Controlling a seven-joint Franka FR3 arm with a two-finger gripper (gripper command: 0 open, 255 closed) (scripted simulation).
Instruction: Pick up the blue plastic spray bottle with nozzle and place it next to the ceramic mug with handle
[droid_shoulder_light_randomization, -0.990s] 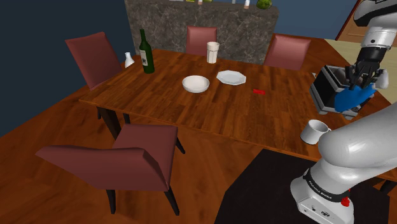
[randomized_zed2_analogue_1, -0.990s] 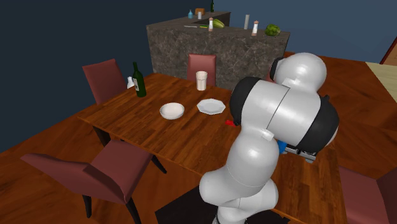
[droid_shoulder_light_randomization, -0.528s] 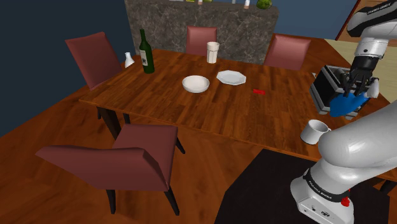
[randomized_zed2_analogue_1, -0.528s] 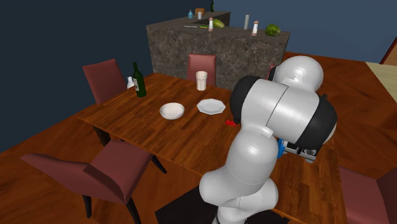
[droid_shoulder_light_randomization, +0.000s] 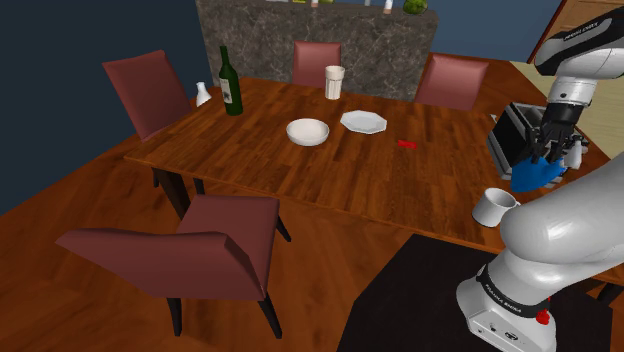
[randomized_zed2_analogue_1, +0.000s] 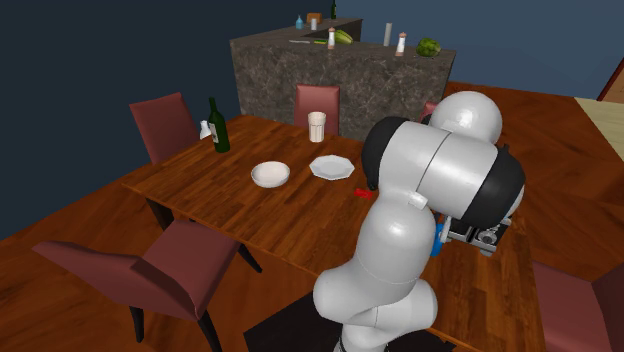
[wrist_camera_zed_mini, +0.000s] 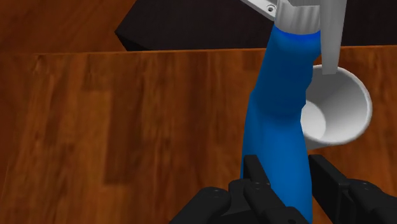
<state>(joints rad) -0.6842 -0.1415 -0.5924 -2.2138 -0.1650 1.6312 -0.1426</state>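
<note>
The blue spray bottle (wrist_camera_zed_mini: 280, 127) with its white nozzle (wrist_camera_zed_mini: 299, 13) is clasped at its lower body between my black fingers (wrist_camera_zed_mini: 259, 181). My gripper (wrist_camera_zed_mini: 292, 188) is shut on it. In the shoulder view the gripper (droid_shoulder_light_randomization: 551, 152) holds the bottle (droid_shoulder_light_randomization: 537, 174) above the table's right end, a little up and to the right of the white mug (droid_shoulder_light_randomization: 493, 206). Seen along the gripper, the mug (wrist_camera_zed_mini: 336, 108) lies just beyond the bottle with its opening showing. A sliver of the blue bottle (randomized_zed2_analogue_1: 437, 238) peeks out behind the arm in the second exterior view.
A dark boxy appliance (droid_shoulder_light_randomization: 514, 134) stands just behind the bottle. On the wooden table (droid_shoulder_light_randomization: 330, 170) are a green wine bottle (droid_shoulder_light_randomization: 231, 84), a white bowl (droid_shoulder_light_randomization: 307, 131), a plate (droid_shoulder_light_randomization: 363, 122), a pale cup (droid_shoulder_light_randomization: 334, 82) and a small red thing (droid_shoulder_light_randomization: 405, 144). Red chairs (droid_shoulder_light_randomization: 200, 250) surround it.
My gripper has carried the blue bottle down and towards the shoulder view's left, away from the dark appliance and closer to the mug. The grip has stayed shut.
</note>
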